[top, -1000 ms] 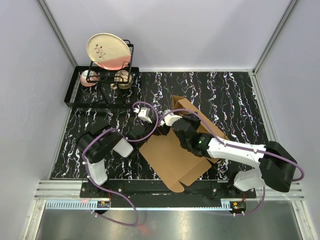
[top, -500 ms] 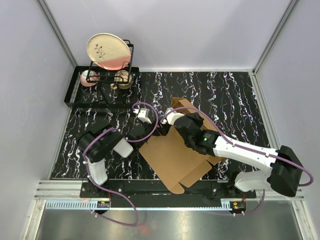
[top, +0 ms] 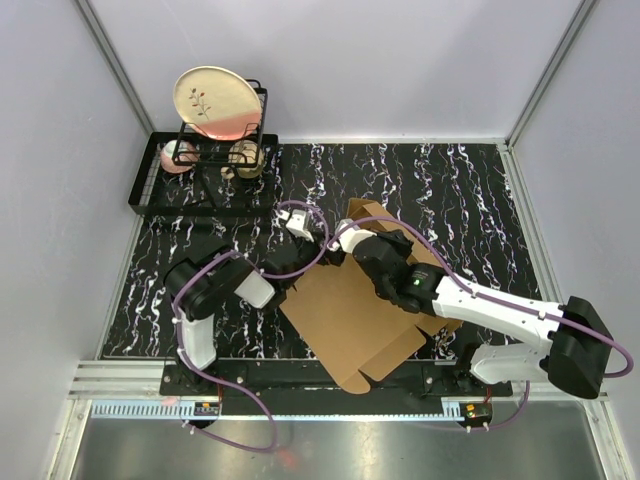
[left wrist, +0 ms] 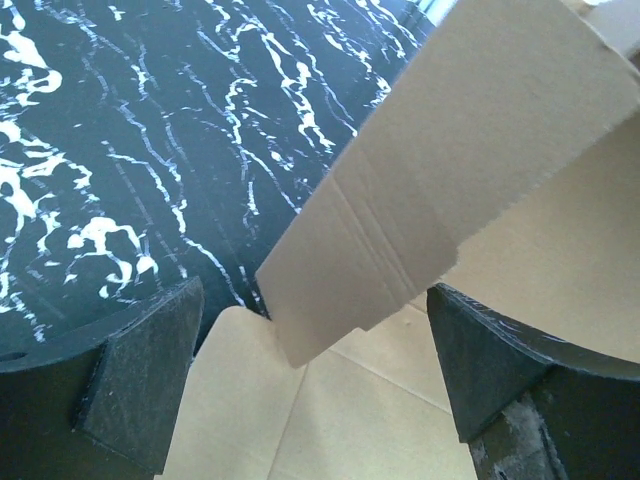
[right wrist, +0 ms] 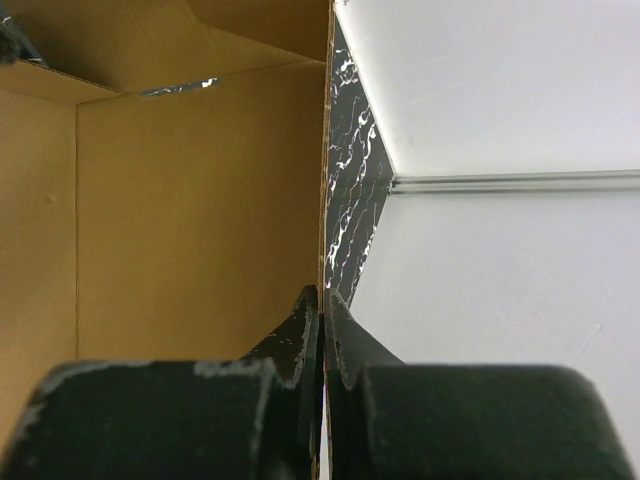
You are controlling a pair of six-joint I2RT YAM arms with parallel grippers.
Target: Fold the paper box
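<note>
1. Standing at the far left corner of the black marbled table [top: 450,180], a black dish rack [top: 165,190] is seen with a cream plate [top: 215,100] propped upright in it.
2. In front of that, the left arm [top: 215,290] is stretched from its base towards the middle of the table. The left gripper [top: 322,252] is placed at the far left corner of the paper box [top: 345,320].
3. The left gripper is held spread wide, with nothing gripped. In its wrist view, the corner of a raised cardboard flap [left wrist: 420,190] is seen between the two fingers [left wrist: 140,390]. It is touched by neither of them.
4. At the middle of the table, towards the near edge, the paper box is laid as a brown sheet turned at an angle. Its main panel is flat on the table and its far portion is lifted.
5. At the lifted far portion, the right gripper [top: 354,234] is pinched tight on the thin edge of an upright cardboard panel [right wrist: 200,220]. In its wrist view, that edge is seen running straight down between the closed fingers [right wrist: 290,345].
6. Furthest right, the right arm [top: 500,305] is extended from its base at the near right corner across the box's right side.
</note>
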